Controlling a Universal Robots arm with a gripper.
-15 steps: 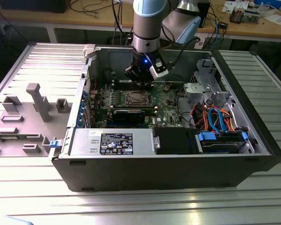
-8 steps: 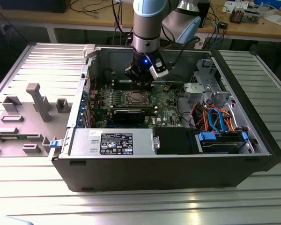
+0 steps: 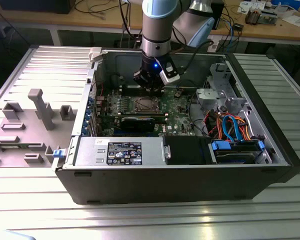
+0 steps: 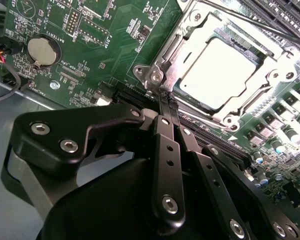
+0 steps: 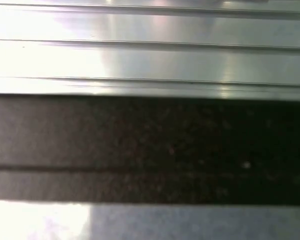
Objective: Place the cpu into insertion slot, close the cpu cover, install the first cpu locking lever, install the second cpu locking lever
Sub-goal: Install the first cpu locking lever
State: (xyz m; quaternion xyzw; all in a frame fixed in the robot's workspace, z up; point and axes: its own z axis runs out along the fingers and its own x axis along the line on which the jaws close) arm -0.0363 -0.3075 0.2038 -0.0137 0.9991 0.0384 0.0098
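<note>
Shut tight, with no gap showing and nothing visibly held: jaws in the second wrist view, fingertips [image 4: 166,107] pressed side by side just off one corner of the cpu cover [image 4: 202,22]. Cannot tell whether touching that corner or hovering a shade above it.

Already seated in the insertion slot [image 3: 144,105]: the cpu [image 4: 217,72], flat and level, its bright metal top showing through the cover's window. Cover lying down around it, apparently closed.

In the exterior view, slot at about 7 o'clock from the jaws and close beneath them, inside the open computer case [image 3: 140,180] on the ribbed worktop [image 3: 270,210]. Only the arm [image 3: 157,25] near it.

Key relation, as a judgement: long axis of the fingers aimed straight at the cover's near corner, where a thin lever [image 4: 165,52] runs along one side of the frame. A second thin lever [image 4: 262,27] along the far side, crossing the view as a straight rod. Latched or free, not clear for either.

Count: one cpu, one slot, one cover, two levers as far as can be made out, one arm, one green board [image 4: 105,45], one round coin battery [image 4: 42,50].
</note>
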